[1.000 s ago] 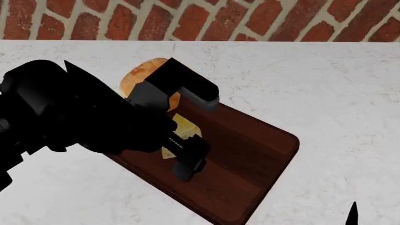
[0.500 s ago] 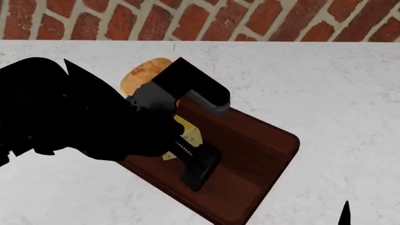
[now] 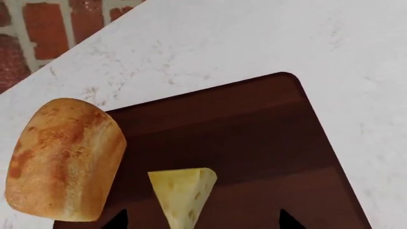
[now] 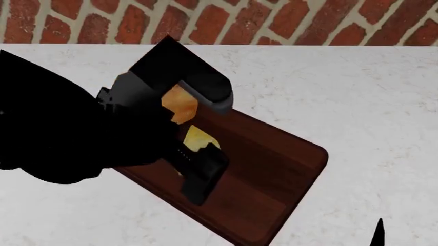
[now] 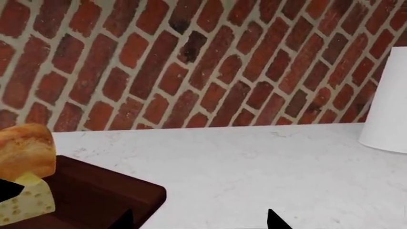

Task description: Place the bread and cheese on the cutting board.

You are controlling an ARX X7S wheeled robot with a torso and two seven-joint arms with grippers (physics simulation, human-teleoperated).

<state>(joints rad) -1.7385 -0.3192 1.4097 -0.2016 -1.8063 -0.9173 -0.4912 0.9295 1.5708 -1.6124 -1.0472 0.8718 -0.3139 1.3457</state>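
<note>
While the left arm point(image 4: 82, 133) overhangs the cutting board point(image 4: 274, 169), jaws spread.

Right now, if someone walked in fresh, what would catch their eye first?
The dark reddish-brown wooden cutting board lying aslant on the white marbled counter. On it sits a small pale-yellow holed cheese wedge, with a golden-brown bread loaf overhanging the board's edge beside it. The bulky black left gripper hovers open above them.

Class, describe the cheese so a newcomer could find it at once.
Find the dark wooden cutting board on the white counter. Near one end lies the cheese, beside the bread. It is the small pale-yellow wedge with holes, smaller than the golden-brown loaf.
</note>
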